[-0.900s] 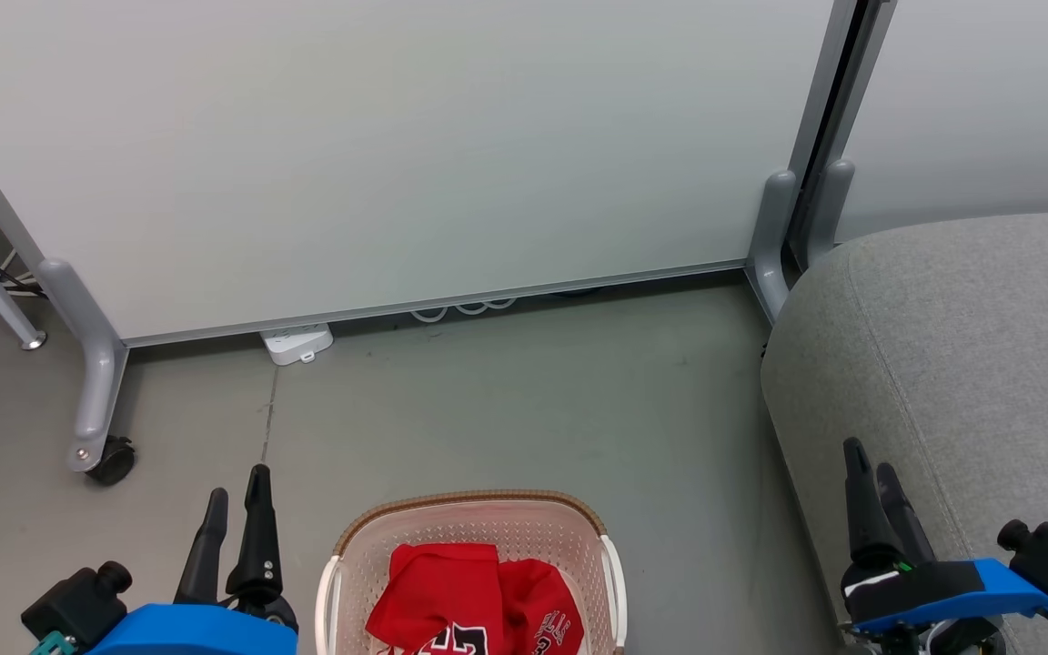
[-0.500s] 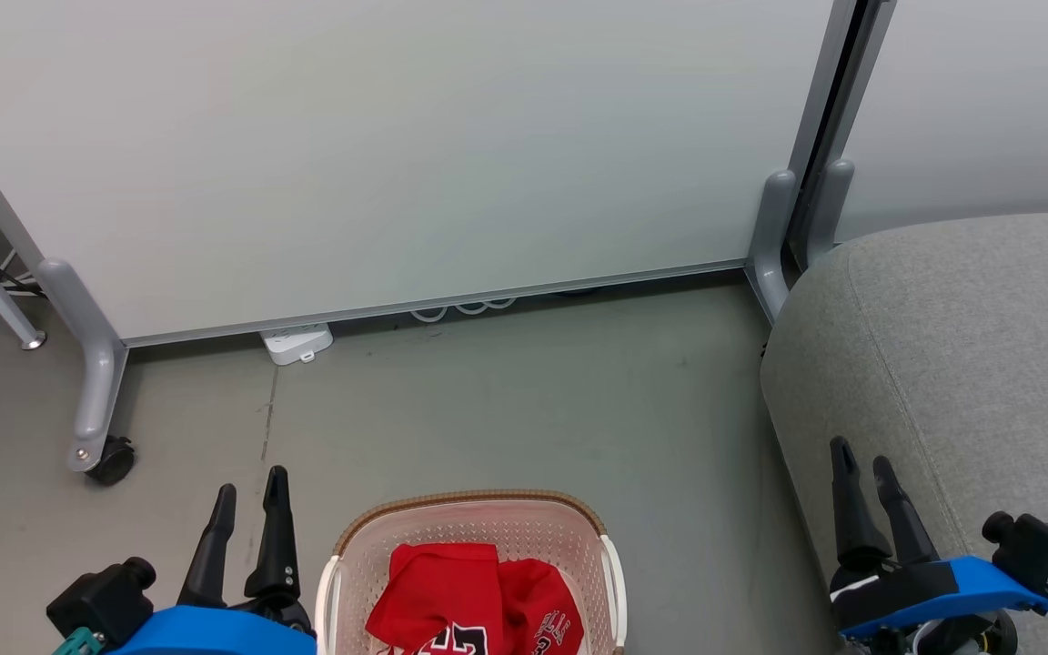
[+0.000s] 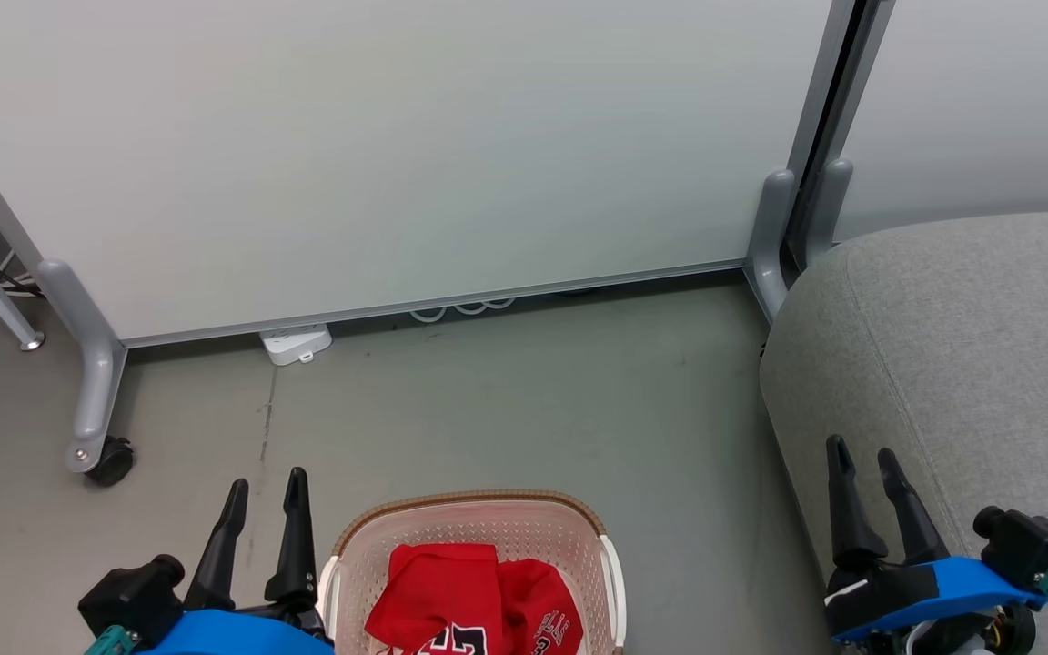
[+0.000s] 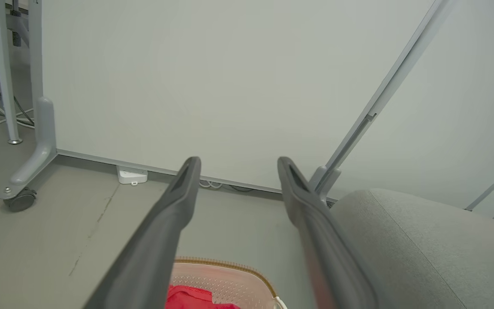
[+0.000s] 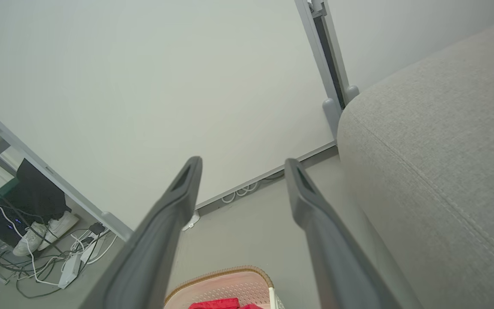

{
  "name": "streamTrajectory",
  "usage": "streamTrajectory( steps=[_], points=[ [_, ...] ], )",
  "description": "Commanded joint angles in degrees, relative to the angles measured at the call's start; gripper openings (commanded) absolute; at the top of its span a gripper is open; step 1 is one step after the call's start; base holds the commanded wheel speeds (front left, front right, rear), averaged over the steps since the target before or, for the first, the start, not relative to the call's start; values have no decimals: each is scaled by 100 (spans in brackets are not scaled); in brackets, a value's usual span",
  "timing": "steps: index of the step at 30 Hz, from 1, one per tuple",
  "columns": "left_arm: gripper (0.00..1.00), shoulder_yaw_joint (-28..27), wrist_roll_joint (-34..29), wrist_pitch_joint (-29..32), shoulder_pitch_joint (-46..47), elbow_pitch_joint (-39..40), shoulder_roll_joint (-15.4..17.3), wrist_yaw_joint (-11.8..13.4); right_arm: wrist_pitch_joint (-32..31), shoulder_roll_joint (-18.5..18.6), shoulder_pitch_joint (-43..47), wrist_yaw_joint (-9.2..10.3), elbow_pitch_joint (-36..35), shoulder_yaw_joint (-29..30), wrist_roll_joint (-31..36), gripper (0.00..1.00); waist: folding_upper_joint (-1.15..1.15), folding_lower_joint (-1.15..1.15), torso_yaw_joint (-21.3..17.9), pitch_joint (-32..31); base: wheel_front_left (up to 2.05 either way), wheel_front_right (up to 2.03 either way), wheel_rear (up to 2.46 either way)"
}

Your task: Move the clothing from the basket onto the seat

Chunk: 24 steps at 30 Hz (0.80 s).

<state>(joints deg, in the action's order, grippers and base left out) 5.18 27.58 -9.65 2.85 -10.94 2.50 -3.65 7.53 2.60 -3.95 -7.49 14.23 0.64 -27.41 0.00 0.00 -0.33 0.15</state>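
The red clothing (image 3: 474, 600) lies bunched in the cream basket (image 3: 478, 505) on the floor at the bottom middle of the head view; black-and-white numerals show at its lower edge. The grey seat (image 3: 979, 346) fills the right side. My left gripper (image 3: 267, 489) is open just left of the basket, holding nothing. My right gripper (image 3: 863, 455) is open over the seat's left edge, also holding nothing. In the left wrist view the clothing (image 4: 187, 297) and basket (image 4: 230, 266) rim sit below the fingers. The right wrist view shows the basket (image 5: 221, 277) and the seat (image 5: 444, 163).
A white partition panel (image 3: 397, 155) on grey feet with a caster (image 3: 110, 459) stands behind the basket. A white power strip (image 3: 297, 344) lies at its base. Cables and a pair of white shoes (image 5: 43, 231) lie under a desk to the left.
Both grippers have stayed at about the same height in the head view. The left one shifted right, closer to the basket. Both have stayed open. The clothing and basket have not moved.
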Motion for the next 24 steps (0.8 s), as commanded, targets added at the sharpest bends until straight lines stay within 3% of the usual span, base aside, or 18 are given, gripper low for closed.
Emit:
streamTrajectory(
  steps=[1, 24],
  points=[
    [100, 21, -183, -59, -2, 11, 39, 24, 48, 29, -59, 0, -54, 26, 187, 100, 0, 0, 7, -7, 0, 0, 0],
    [100, 169, -1007, -338, -25, -203, 48, 136, 239, 35, -13, 0, -25, 49, 1305, 100, 0, 0, 4, -54, 0, 0, 0]
  ],
)
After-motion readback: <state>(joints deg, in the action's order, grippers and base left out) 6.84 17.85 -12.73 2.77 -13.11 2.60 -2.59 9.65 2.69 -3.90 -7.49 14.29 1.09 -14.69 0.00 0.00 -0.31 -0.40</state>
